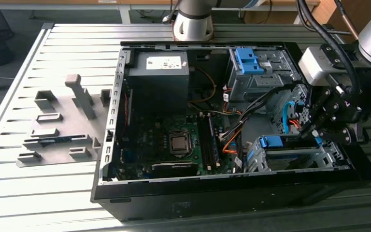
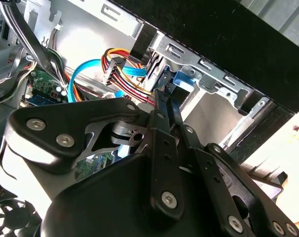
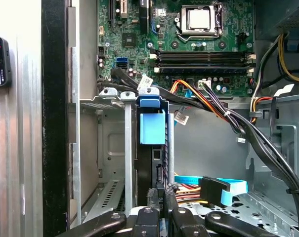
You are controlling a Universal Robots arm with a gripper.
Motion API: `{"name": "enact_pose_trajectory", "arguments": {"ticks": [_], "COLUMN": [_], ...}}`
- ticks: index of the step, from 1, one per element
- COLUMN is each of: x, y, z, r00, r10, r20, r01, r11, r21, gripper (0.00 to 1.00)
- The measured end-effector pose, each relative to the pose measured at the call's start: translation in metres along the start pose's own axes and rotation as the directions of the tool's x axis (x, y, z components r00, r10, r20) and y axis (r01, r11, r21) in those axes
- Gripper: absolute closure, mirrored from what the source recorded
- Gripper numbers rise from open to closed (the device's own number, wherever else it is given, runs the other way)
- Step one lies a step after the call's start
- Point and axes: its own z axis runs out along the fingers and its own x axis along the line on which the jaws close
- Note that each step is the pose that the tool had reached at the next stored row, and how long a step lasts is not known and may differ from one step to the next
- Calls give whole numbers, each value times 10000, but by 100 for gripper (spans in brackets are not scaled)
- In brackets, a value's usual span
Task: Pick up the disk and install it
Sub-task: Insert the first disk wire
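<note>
**Disk seated edge-up in the lower drive cage, fingers closed at its rear edge**

Disk [image 3: 151,148] is seen standing on edge in the metal drive cage [image 3: 107,143] at the front corner of the open computer case [image 1: 108,145], its blue carrier tab [image 3: 152,126] pointing toward the motherboard [image 3: 189,44]. Its long axis is judged to run straight away from the gripper [image 3: 160,195], so the disk lies directly ahead of the fingers, in line with them. In both wrist views the fingers [image 2: 164,106] are drawn together to a narrow gap, at the disk's near edge; whether that edge is actually pinched cannot be told. The blue data cable [image 3: 223,187] lies just beside them, unconnected.
</note>
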Motion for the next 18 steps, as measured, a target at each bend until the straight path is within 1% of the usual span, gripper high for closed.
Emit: {"name": "enact_pose_trajectory", "arguments": {"ticks": [8, 12, 18], "x": [0, 1, 1], "y": [0, -1, -1], "z": [33, 54, 58], "r00": [10000, 10000, 10000], "r10": [0, 0, 0], "r20": [15, 11, 12], "r01": [0, 0, 0], "r11": [10000, 10000, 10000], "r21": [-1, 0, -1], "gripper": [84, 84, 84]}}
